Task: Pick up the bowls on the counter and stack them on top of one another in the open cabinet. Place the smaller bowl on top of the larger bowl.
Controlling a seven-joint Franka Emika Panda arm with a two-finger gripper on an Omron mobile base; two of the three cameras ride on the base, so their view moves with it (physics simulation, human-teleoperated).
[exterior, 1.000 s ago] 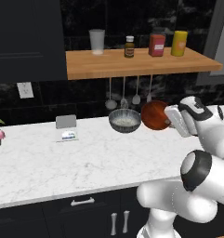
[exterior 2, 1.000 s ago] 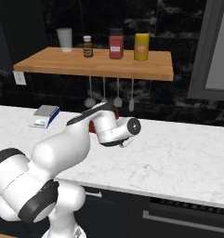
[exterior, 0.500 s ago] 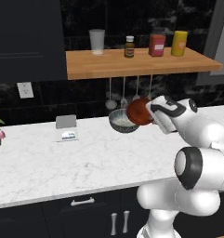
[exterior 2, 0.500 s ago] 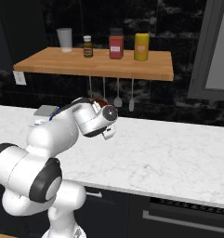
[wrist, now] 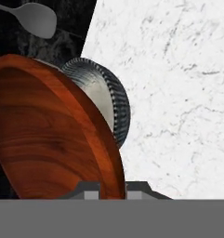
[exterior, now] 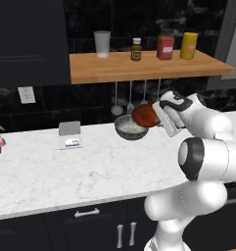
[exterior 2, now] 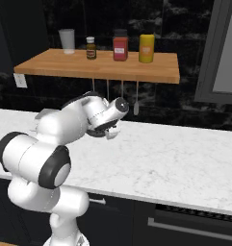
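Observation:
The small rust-red bowl (exterior: 145, 115) hangs tilted in the air, my gripper (exterior: 158, 117) shut on its rim. It hovers just right of and slightly above the wide dark grey bowl (exterior: 131, 128), which rests on the white marble counter (exterior: 65, 166) below the wooden shelf (exterior: 139, 66). In the hand view the red bowl (wrist: 53, 139) fills the left side, its rim pinched between my fingertips (wrist: 90, 189), and the grey bowl (wrist: 106, 100) lies behind it. In the right base view my arm hides both bowls, and only the grey bowl's edge (exterior 2: 94, 133) peeks out.
On the shelf stand a pale cup (exterior: 102, 43), a small brown bottle (exterior: 135, 49), a red jar (exterior: 165, 47) and a yellow jar (exterior: 189, 45). Utensils (exterior: 129, 95) hang under it. A small grey holder (exterior: 70, 135) sits left on the counter.
My gripper has carried the red bowl leftward along the counter, from the right of the grey bowl to right beside it. The grey bowl has not moved.

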